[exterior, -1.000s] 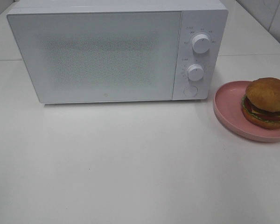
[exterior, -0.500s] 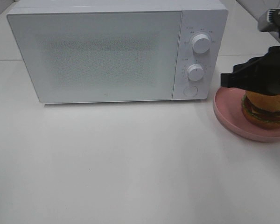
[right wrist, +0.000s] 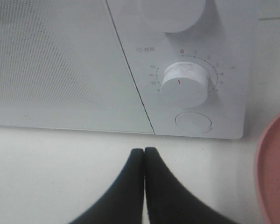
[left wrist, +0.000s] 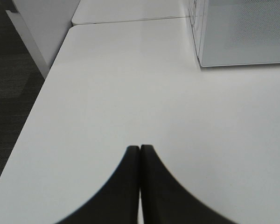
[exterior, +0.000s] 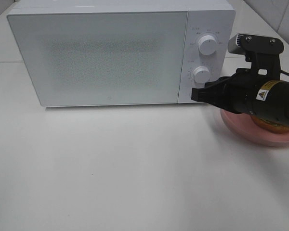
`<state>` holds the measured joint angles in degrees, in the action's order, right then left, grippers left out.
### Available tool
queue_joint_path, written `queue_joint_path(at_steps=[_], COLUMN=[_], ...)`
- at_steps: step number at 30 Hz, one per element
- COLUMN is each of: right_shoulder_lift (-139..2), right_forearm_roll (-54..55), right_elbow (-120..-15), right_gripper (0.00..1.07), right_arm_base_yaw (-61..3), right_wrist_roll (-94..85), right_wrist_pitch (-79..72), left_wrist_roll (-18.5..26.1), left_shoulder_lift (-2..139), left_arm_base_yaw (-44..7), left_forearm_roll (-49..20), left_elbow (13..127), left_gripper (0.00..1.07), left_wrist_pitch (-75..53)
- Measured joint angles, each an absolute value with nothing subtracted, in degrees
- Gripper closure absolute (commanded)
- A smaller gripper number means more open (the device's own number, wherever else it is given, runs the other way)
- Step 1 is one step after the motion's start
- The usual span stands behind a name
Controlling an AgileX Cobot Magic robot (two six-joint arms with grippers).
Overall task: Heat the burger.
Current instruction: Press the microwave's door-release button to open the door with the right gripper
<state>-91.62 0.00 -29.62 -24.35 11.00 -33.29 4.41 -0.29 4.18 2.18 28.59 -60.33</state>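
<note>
Barely begun: the microwave [exterior: 106, 57] is shut, the burger [exterior: 272, 126] waits on its plate [exterior: 238, 126], and the right gripper [exterior: 195, 94], clenched empty, faces the round button [right wrist: 193, 122].

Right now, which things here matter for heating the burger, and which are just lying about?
For the job: burger, pink plate under it, microwave, its round button, right fingers (shut, close to the microwave).
Just there: table, left fingers (shut, over the table).

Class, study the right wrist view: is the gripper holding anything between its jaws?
No, the right gripper is shut, its jaws pressed together with nothing between them, in front of the round button.
</note>
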Motion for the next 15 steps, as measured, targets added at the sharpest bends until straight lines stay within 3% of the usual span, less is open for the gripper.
queue_joint_path(at_steps=[15], right_shoulder_lift=[-103.8], right_forearm_roll=[0.0], right_elbow=[-29.8], right_gripper=[1.06], right_arm_base_yaw=[-24.4], right_wrist_roll=[48.9], right_wrist_pitch=[-49.4], left_wrist_roll=[4.4], left_shoulder_lift=[-0.3], left_arm_base_yaw=[4.2], left_forearm_roll=[2.2], left_elbow=[28.6], left_gripper=[1.06], left_wrist_pitch=[-60.3])
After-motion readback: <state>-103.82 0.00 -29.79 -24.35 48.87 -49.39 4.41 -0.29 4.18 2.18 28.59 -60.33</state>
